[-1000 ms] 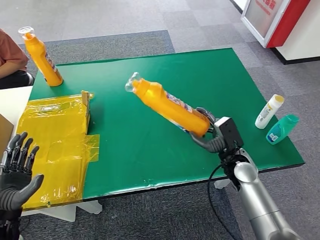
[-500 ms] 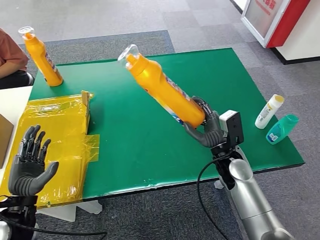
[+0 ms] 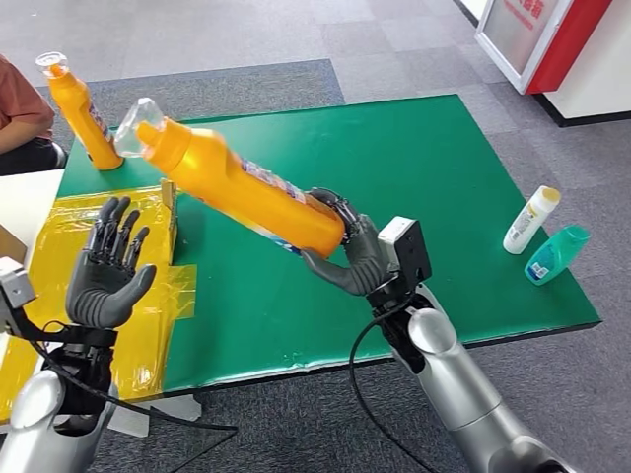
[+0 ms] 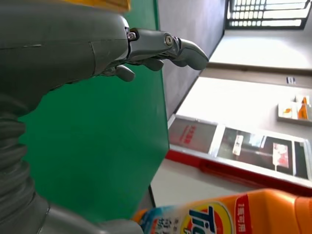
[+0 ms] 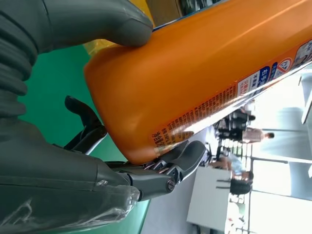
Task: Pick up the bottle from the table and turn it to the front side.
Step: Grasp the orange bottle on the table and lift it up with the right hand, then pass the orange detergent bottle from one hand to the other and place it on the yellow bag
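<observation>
Since the earlier frames the right robot hand (image 3: 356, 254) has carried the orange detergent bottle (image 3: 238, 187) across the green table (image 3: 417, 168) toward the robot's left, and the left robot hand (image 3: 107, 276) has risen, palm up, over the yellow plastic sheet (image 3: 111, 246). The bottle is held clear of the table, tilted, its clear cap (image 3: 135, 126) pointing toward the far left; the right robot hand grips it at the base, thumb on one side and fingers on the other. The left robot hand holds nothing, fingers spread, below and just short of the neck.

The pick-up looks done; the step in hand is the turn, probably with a handover. The next move calls for the left robot hand to close on the upper body before the right one lets go.

A second orange bottle (image 3: 78, 108) stands upright at the far left corner. A white bottle (image 3: 529, 221) and a teal bottle (image 3: 556, 252) stand near the right edge. Contents cannot be judged
</observation>
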`<state>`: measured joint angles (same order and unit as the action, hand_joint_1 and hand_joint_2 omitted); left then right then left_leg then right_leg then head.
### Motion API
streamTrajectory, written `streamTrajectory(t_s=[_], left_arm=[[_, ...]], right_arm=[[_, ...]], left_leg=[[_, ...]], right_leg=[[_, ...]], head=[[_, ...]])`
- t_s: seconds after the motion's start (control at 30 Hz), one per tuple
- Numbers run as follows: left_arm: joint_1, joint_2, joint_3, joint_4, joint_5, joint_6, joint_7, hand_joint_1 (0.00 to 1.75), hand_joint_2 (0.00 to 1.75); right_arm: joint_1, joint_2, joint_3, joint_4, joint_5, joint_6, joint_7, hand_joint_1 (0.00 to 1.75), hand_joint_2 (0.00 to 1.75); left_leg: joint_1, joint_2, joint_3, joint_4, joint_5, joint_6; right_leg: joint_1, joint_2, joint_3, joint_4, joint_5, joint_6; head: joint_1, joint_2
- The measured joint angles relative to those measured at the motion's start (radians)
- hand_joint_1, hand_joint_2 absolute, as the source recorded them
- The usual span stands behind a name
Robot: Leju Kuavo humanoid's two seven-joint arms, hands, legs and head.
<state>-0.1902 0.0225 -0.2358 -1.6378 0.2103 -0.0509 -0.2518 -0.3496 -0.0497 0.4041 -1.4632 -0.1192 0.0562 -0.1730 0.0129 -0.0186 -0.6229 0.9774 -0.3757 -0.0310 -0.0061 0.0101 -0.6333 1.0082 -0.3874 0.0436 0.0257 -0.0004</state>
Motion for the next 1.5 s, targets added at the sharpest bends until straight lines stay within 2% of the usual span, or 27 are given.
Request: streamTrajectory(t_s=[0.17, 0.67, 1.03, 1.37, 1.5], left_arm=[[-0.065, -0.012, -0.071, 0.017, 0.037, 0.004, 0.016, 0.00, 1.75], [-0.151, -0.043, -0.239, 0.023, 0.172, -0.007, 0.065, 0.00, 1.75], [-0.174, -0.043, -0.270, 0.023, 0.173, 0.029, 0.061, 0.00, 1.75], [-0.191, -0.041, -0.257, 0.018, 0.102, 0.166, 0.011, 0.00, 1.75], [-0.192, -0.042, -0.254, 0.015, 0.094, 0.179, 0.007, 0.00, 1.75]], right_arm=[[-0.017, 0.006, 0.046, 0.002, -0.006, -0.006, -0.003, 1.75, 1.75], [-0.049, 0.014, 0.102, 0.022, -0.010, -0.015, -0.018, 1.75, 1.75], [-0.051, 0.014, 0.131, 0.028, -0.008, -0.011, -0.030, 1.75, 1.75], [-0.047, 0.013, 0.167, 0.028, -0.001, 0.001, -0.036, 1.75, 1.75], [-0.047, 0.013, 0.171, 0.028, -0.001, 0.002, -0.036, 1.75, 1.75]], left_leg=[[0.000, 0.000, 0.000, 0.000, 0.000, 0.000], [0.000, 0.000, 0.000, 0.000, 0.000, 0.000], [0.000, 0.000, 0.000, 0.000, 0.000, 0.000], [0.000, 0.000, 0.000, 0.000, 0.000, 0.000], [0.000, 0.000, 0.000, 0.000, 0.000, 0.000]], right_leg=[[0.000, 0.000, 0.000, 0.000, 0.000, 0.000], [0.000, 0.000, 0.000, 0.000, 0.000, 0.000], [0.000, 0.000, 0.000, 0.000, 0.000, 0.000], [0.000, 0.000, 0.000, 0.000, 0.000, 0.000], [0.000, 0.000, 0.000, 0.000, 0.000, 0.000]], head=[[0.000, 0.000], [0.000, 0.000], [0.000, 0.000], [0.000, 0.000], [0.000, 0.000]])
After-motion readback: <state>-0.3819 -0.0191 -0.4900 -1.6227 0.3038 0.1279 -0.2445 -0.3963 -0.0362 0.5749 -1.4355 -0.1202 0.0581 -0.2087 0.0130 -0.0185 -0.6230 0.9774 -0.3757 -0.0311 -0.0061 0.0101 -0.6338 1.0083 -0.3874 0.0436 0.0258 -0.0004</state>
